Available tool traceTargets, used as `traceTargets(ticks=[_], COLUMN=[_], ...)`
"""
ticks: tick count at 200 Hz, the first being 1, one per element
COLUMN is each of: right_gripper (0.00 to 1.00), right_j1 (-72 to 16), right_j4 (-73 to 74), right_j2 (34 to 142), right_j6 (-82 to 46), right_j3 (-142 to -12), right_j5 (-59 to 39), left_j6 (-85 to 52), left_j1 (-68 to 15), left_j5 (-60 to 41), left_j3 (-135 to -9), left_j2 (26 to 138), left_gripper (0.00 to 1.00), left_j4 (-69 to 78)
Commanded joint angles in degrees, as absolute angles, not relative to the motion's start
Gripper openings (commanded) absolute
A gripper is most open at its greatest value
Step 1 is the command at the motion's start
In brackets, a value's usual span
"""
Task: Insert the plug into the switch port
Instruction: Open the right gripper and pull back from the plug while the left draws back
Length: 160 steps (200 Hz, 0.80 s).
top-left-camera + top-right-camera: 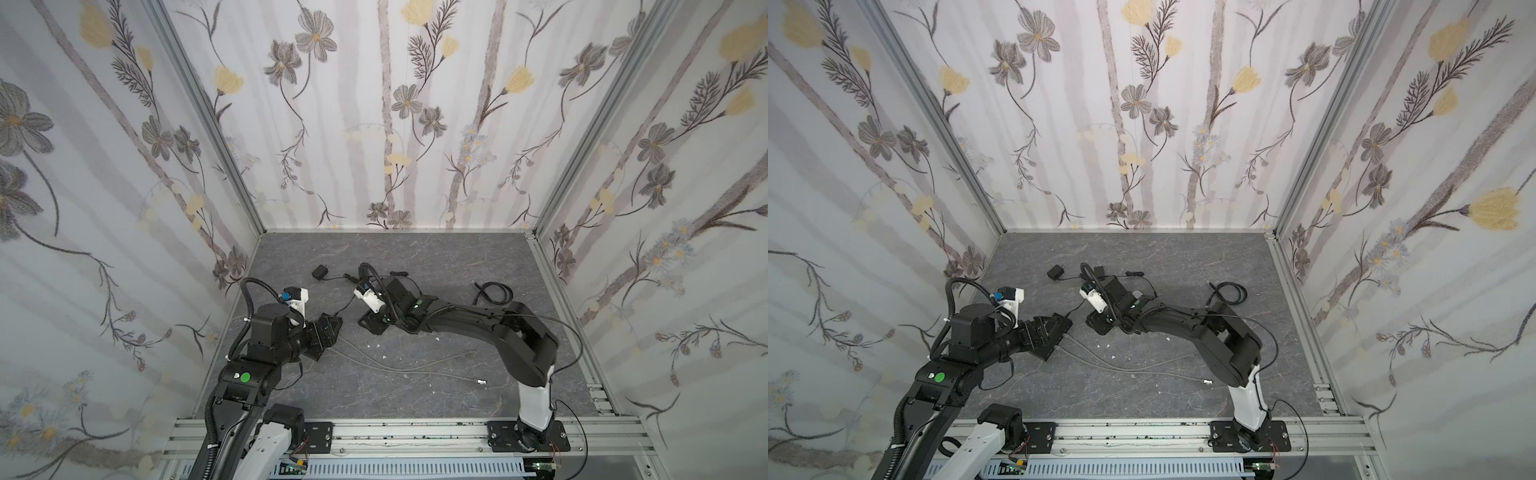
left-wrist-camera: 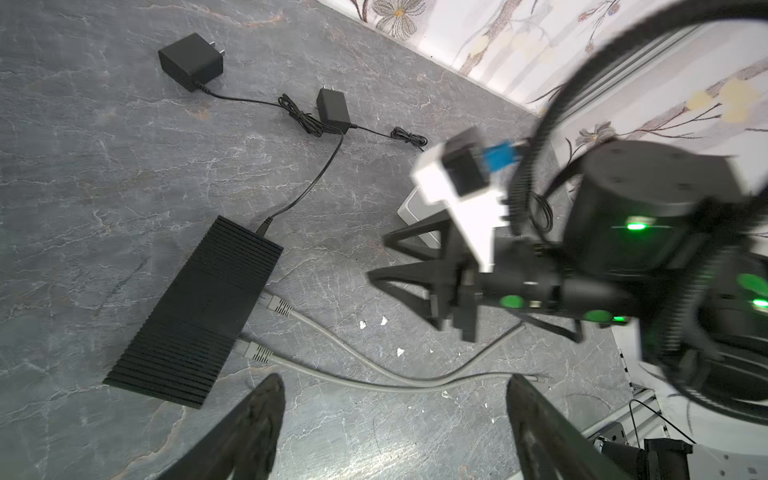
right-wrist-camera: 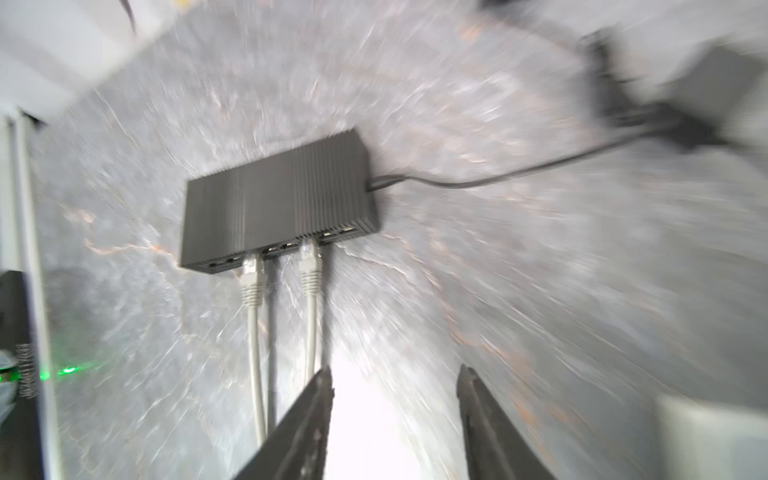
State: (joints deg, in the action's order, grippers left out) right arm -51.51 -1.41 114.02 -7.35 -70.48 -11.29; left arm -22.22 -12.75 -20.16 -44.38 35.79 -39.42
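Note:
The black ribbed switch lies flat on the grey stone table. Two grey plugs sit in ports along its long side; the right wrist view shows both plugs seated, though that view is blurred. My right gripper is open a short way back from the ports, with nothing between its fingers. One grey cable runs past one finger. My left gripper is wide open and empty beside the switch. In both top views the left gripper covers most of the switch.
Two black power adapters lie behind the switch, and one's thin lead runs into the switch's end. The grey cables trail toward the right, one ending in a free plug. A coiled black cable lies at the right. Flowered walls enclose three sides.

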Motion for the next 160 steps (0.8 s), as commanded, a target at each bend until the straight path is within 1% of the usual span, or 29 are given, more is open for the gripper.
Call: traceTargets(ticks=[1, 10, 11, 22, 39, 47, 73, 93, 104, 117, 134, 154, 160], right_gripper=[0.53, 0.56, 0.56, 0.58, 0.58, 0.58, 0.58, 0.58, 0.58, 0.59, 0.61, 0.63, 0.63], right_j1=[-48.66, -47.91, -46.5, -44.34, -41.85, -41.3, -40.82, -40.71, -40.69, -40.65, -40.66, -40.55, -40.59], right_j4=[8.25, 10.23, 10.69, 12.37, 13.16, 13.76, 17.32, 17.43, 16.26, 15.61, 14.03, 7.73, 6.79], right_j2=[102.25, 97.75, 96.73, 92.18, 86.02, 83.24, 73.49, 65.38, 60.43, 54.28, 46.27, 36.27, 33.22], right_j6=[-10.8, -12.77, -13.23, -15.91, -19.07, -20.1, -23.18, -24.54, -24.93, -25.54, -26.82, -24.87, -26.65], right_j3=[-58.54, -53.4, -51.91, -46.74, -39.29, -36.55, -27.75, -21.64, -18.49, -14.74, -9.94, -6.24, -5.2], right_j5=[-9.85, -9.2, -9.16, -9.28, -11.02, -11.65, -12.91, -12.9, -12.51, -12.22, -10.63, -8.84, -7.85], left_j6=[-21.8, -21.79, -21.79, -21.88, -21.95, -21.96, -22.05, -22.1, -22.43, -23.18, -26.29, -33.78, -36.07], left_j1=[-12.57, -12.6, -12.63, -12.58, -12.52, -12.52, -12.69, -13.39, -14.01, -16.2, -22.05, -27.6, -29.12], left_j5=[-20.04, -19.79, -19.74, -19.39, -18.82, -18.74, -20.4, -20.35, -18.75, -14.68, -7.83, -6.35, -5.61], left_j3=[-44.35, -44.37, -44.34, -44.45, -44.42, -44.32, -44.17, -44.02, -43.98, -43.24, -39.76, -31.98, -30.29], left_j2=[36.87, 37.54, 37.58, 38.31, 39.17, 39.58, 40.77, 40.96, 40.87, 41.04, 42.48, 46.27, 47.52], left_gripper=[0.84, 0.84, 0.84, 0.84, 0.84, 0.83, 0.77, 0.76, 0.76, 0.75, 0.71, 0.69, 0.69], left_j4=[-38.25, -38.39, -38.4, -38.52, -38.66, -38.63, -38.13, -37.97, -38.05, -37.63, -33.82, -24.31, -20.45])
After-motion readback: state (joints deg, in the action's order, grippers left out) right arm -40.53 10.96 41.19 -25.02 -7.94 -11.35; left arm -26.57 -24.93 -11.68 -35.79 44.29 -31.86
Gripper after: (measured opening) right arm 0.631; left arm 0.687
